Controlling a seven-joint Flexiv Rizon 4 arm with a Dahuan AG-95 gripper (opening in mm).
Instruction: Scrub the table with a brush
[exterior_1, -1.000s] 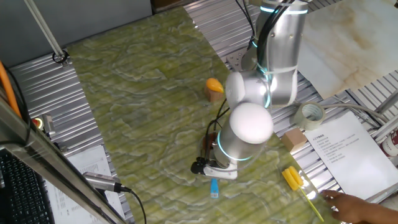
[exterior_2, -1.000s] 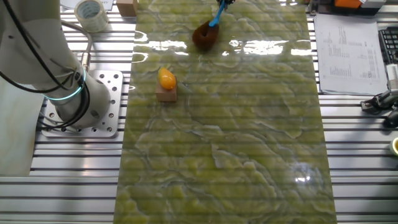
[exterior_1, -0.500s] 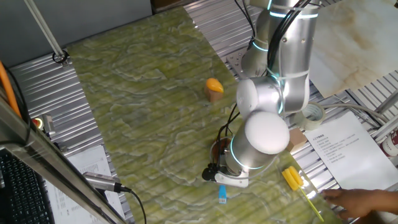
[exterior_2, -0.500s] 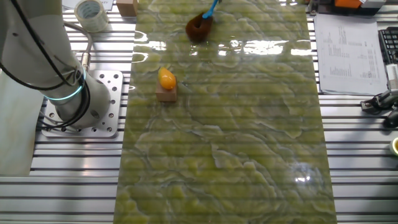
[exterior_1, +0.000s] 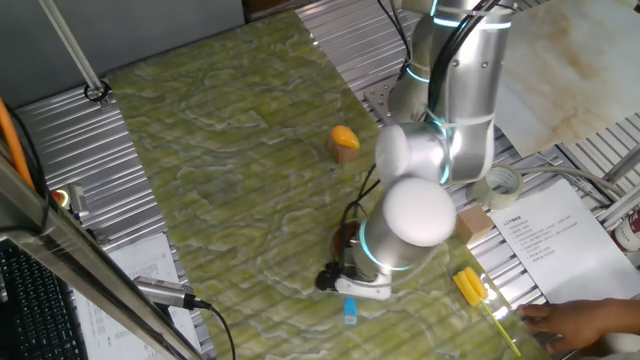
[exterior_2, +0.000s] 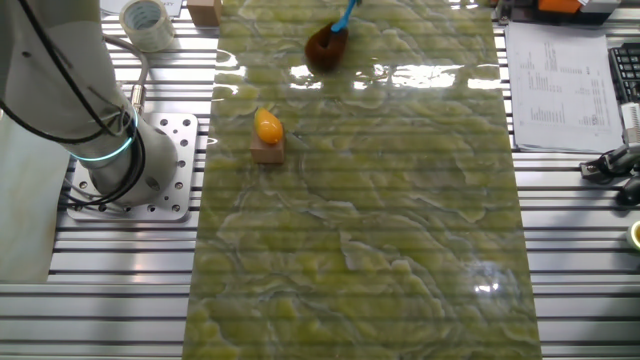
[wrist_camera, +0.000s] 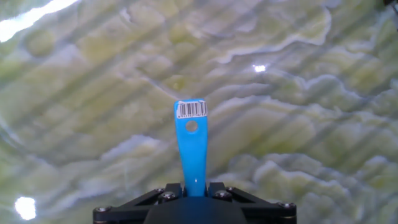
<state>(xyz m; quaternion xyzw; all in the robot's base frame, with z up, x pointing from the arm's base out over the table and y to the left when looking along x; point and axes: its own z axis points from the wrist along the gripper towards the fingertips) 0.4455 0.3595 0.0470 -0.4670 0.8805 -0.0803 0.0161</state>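
The table (exterior_1: 220, 170) is a green-yellow marbled surface, also seen in the other fixed view (exterior_2: 380, 200) and the hand view (wrist_camera: 298, 124). The brush stands tilted with its reddish-brown bristles (exterior_2: 323, 47) pressed on the table. Its light-blue handle (wrist_camera: 191, 149), with a barcode sticker at the end, sticks out past my gripper (wrist_camera: 194, 190), which is shut on it. In one fixed view my gripper (exterior_1: 350, 284) sits low over the table under the arm, the handle end (exterior_1: 349, 309) pokes out below it, and the bristles are mostly hidden.
An orange thing on a small wooden block (exterior_1: 345, 140) stands on the table, also in the other fixed view (exterior_2: 266, 135). A yellow tool (exterior_1: 470, 286), a person's hand (exterior_1: 570, 322), a tape roll (exterior_1: 500, 183), a wooden block (exterior_1: 472, 222) and papers (exterior_1: 545, 235) lie beside the table.
The arm swung and dragged the brush along the table, left in the other fixed view, then a little way back. The grip on the handle is unchanged.
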